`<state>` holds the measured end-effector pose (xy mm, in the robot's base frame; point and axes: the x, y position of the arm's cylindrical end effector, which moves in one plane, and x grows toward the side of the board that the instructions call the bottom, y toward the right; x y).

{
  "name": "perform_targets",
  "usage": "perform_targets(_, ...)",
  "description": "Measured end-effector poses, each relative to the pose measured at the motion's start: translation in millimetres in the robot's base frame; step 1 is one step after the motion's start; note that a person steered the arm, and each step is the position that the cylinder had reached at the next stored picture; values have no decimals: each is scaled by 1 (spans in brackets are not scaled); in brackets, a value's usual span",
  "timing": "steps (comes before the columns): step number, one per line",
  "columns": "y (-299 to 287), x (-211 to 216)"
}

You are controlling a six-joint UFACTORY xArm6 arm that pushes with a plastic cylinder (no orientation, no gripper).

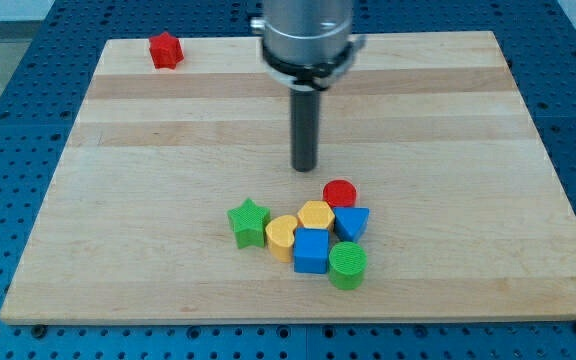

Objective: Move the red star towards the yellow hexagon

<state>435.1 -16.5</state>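
Eight blocks lie on the wooden surface (148,200), which rests on a blue perforated base (8,100). The counts are two red, two green, two yellow and two blue.

Farthest to the view's left, near the surface's top left corner, sits the single red star (166,50), well apart from everything else. The other seven blocks form a tight cluster toward the view's bottom centre. Going left to right through it: one green star (249,221) on the cluster's left edge; just beside it a yellow block (281,236) with a rounded outline whose exact shape cannot be made out; then one blue cube (311,250) and, above it, the one yellow hexagon (316,214); then one red cylinder (340,193) at the cluster's top, one blue triangular block (352,222) below it, and one green cylinder (347,265) at the bottom.

The arm carries no fingers, so there is nothing to open or close; it ends in a dark rod. The tip (304,168) stands on bare wood just above the cluster, near the red cylinder and touching no block, well apart from the red star.
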Motion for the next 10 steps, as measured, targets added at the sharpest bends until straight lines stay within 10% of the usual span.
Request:
perform_targets(5,-242,-125)
perform_targets(10,-183,-237)
